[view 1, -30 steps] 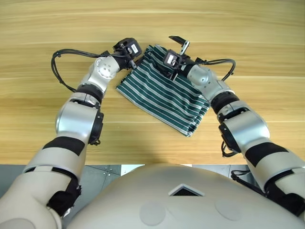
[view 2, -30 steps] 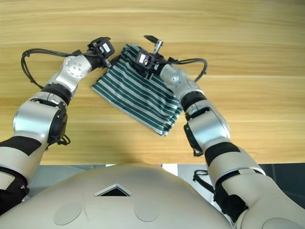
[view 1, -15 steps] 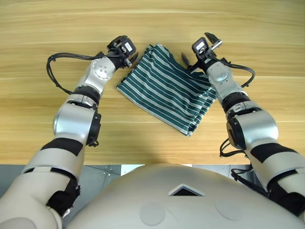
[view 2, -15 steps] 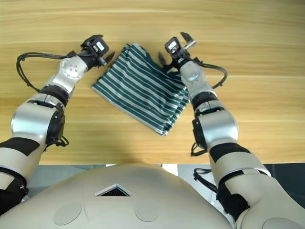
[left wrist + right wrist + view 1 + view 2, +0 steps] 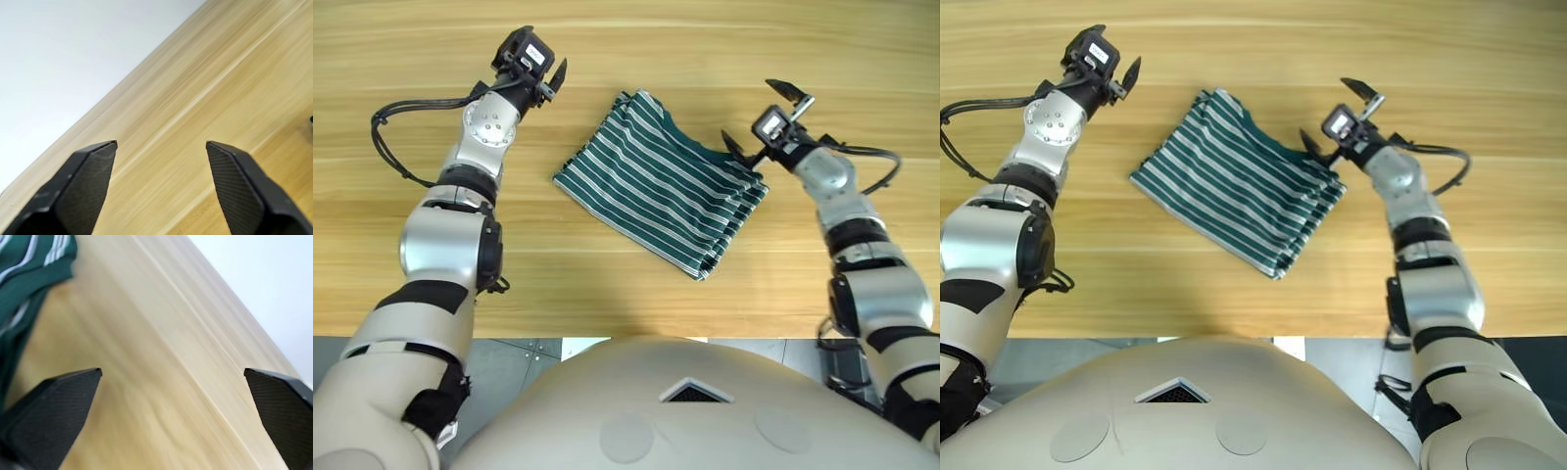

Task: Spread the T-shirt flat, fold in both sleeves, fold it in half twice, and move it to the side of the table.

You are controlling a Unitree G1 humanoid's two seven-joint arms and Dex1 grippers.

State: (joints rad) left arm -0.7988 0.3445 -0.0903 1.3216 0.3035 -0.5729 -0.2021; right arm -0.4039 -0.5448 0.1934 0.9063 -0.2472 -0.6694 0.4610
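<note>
Let go of the folded green-and-white striped cotton T-shirt (image 5: 661, 201), left lying mid-surface.
Pulled left gripper (image 5: 554, 80) away toward far left of pale wooden surface (image 5: 607, 284), spread, empty; drew right gripper (image 5: 747, 110) off to just beside shirt's right edge, also spread. Looks folded; still needs shifting sideways.

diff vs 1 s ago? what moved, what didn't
Both arms pulled away from the T-shirt. The left gripper left its far left corner and swung out left and farther across the table. The right gripper came off the shirt's far edge and moved right, now just past its right side. Both are open, holding nothing. The shirt stayed folded in place.
</note>
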